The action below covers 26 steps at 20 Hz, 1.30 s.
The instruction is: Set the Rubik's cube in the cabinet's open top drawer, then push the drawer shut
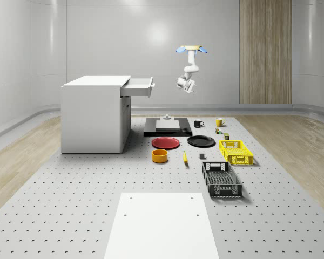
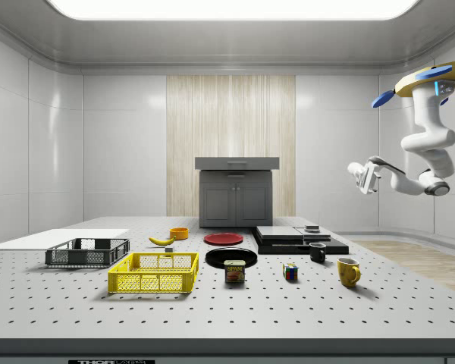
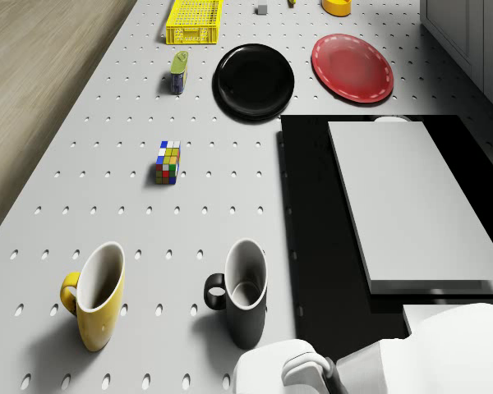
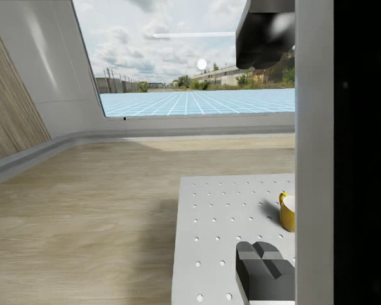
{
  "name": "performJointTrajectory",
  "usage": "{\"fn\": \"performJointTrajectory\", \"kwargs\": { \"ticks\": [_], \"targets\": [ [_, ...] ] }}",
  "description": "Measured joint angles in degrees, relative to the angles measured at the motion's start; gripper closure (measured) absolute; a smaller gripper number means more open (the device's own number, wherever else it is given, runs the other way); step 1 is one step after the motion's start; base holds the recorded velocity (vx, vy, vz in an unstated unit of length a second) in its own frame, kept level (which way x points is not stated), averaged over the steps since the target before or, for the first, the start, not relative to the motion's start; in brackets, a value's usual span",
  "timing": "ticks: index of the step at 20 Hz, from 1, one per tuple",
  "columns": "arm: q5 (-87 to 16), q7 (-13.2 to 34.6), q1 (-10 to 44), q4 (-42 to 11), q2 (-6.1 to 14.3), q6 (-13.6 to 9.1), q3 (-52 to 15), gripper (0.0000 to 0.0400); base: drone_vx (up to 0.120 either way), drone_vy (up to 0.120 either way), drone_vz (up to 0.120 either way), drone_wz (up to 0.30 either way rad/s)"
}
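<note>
The Rubik's cube [image 3: 168, 162] sits on the perforated table, apart from the mugs and the can; it is also in the side view [image 2: 290, 272] and the whole-scene view [image 1: 219, 130]. The white cabinet [image 1: 94, 113] stands at the whole-scene view's left with its top drawer [image 1: 137, 86] pulled open. The drone [image 1: 191, 49] hovers high over the table's far end, right of the drawer. My gripper [image 1: 184, 85] hangs in the air at about drawer height, far above the cube. In the wrist view its fingertips [image 4: 263, 273] stand wide apart, open, with nothing between them.
A yellow mug [image 3: 94, 295] and a black mug [image 3: 242, 291] stand below the drone, beside a black slab [image 3: 312, 205] carrying a grey block. Further off lie a black plate [image 3: 255, 80], a red plate [image 3: 352, 67], a can [image 3: 178, 71], a yellow crate [image 3: 194, 20] and a black crate [image 1: 221, 179].
</note>
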State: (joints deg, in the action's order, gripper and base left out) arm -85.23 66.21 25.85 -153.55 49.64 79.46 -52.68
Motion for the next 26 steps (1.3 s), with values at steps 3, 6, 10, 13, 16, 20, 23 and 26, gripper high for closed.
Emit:
{"fn": "performJointTrajectory", "kwargs": {
  "ticks": [3, 6, 10, 13, 16, 20, 23, 26],
  "targets": [
    [-13.3, 7.3, 9.4, -6.6, 2.3, -3.9, -6.8, 0.0, 0.0, 0.0, 0.0, 0.0],
    [-21.3, 13.0, 17.6, -9.9, 4.4, -7.8, -11.5, 0.0, 0.0, 0.0, 0.0, 0.0],
    [-26.2, 17.9, 25.0, -11.7, 6.8, -11.1, -15.2, 0.0, 0.0, 0.0, 0.0, 0.0],
    [-27.7, 20.2, 28.5, -12.1, 8.3, -12.3, -16.9, 0.0, 0.0, 0.0, 0.0, 0.0],
    [-28.3, 21.7, 30.7, -12.3, 9.6, -12.7, -18.0, 0.0, 0.0, 0.0, 0.0, 0.0],
    [-28.3, 23.0, 32.5, -12.4, 11.1, -12.5, -19.0, 0.0, 0.0, 0.0, 0.0, 0.0],
    [-28.1, 23.7, 33.4, -12.4, 12.1, -12.0, -19.5, 0.0, 0.067, 0.093, 0.0, 0.0],
    [-27.7, 24.3, 34.1, -12.3, 13.1, -11.4, -20.0, 0.0, 0.12, 0.12, -0.013, 0.0]
  ]
}}
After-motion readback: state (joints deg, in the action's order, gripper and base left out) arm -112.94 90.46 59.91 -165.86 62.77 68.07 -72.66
